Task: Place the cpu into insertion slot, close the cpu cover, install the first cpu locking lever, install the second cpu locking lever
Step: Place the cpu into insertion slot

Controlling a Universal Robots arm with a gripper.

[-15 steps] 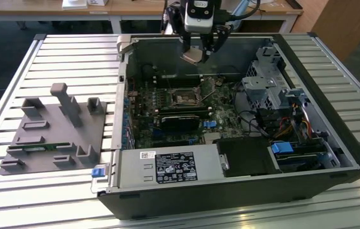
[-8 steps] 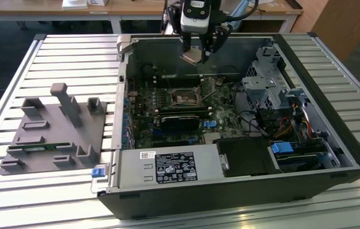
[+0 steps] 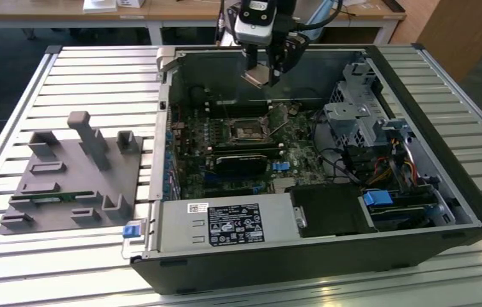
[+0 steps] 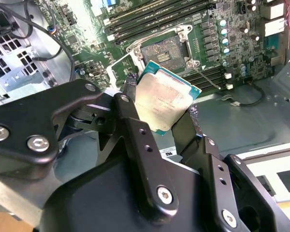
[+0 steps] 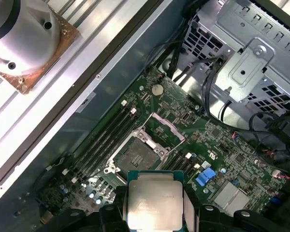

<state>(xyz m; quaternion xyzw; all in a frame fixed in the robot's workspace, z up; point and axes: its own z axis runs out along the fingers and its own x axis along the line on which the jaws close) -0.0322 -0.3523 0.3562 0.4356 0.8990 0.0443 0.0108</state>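
**Item: cpu [image 4: 166, 99], in transit.** Square chip with a dull metal top on a green-edged carrier. It is clamped by two opposite edges between the black fingers [image 4: 193, 116] of the gripper [image 4: 162, 104]. The edge grip probably keeps the pads off both faces and leaves the underside free for seating.

**Location.** Inside the open computer case [image 3: 445, 192], which lies on its side on the slatted table [image 3: 96, 70]. The chip hangs above the motherboard [image 5: 222, 159], apart from the insertion slot [image 5: 137, 154] and not yet seated.

**Receiving parts.** The socket centre is bare. The cpu cover [image 5: 171, 131] stands swung up beside the socket. In the second wrist view a thin locking lever [image 4: 205, 77] lies unlatched beside it. This looks prepared to accept the chip.

**Arm pose.** In the exterior view the arm reaches down from above the case's far wall. The gripper [image 3: 268, 67] points downward and tilts slightly, just above the socket region.
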